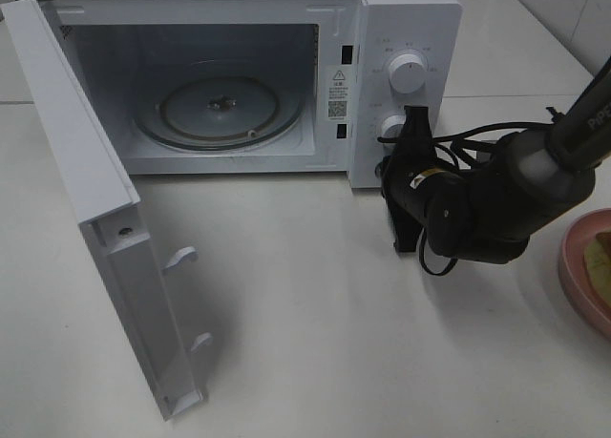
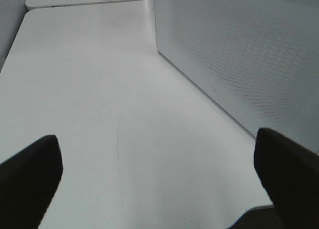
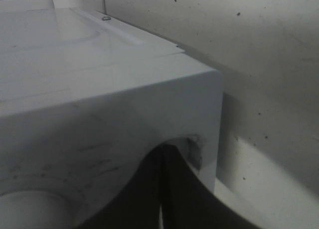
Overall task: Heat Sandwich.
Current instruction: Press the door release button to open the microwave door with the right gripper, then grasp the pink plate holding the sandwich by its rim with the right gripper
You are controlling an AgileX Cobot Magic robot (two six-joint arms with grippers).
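Observation:
The sandwich (image 1: 602, 249) shows only as a tan corner at the right edge of the exterior high view, lying on a round pink plate (image 1: 576, 266). The white microwave (image 1: 406, 18) stands at the back with its door (image 1: 86, 190) swung wide open to the left and its glass turntable (image 1: 224, 109) bare. My right gripper (image 1: 412, 121) is shut and empty, its tips at the control panel beside the lower knob (image 1: 390, 126). The right wrist view shows these fingertips (image 3: 162, 156) pressed together against the white panel. My left gripper (image 2: 159, 174) is open over bare table.
The upper knob (image 1: 408, 73) sits above the right gripper. A black cable (image 1: 468, 137) loops beside the right arm. In the left wrist view a white dotted microwave panel (image 2: 239, 49) rises close on one side. The open door juts toward the table's front left.

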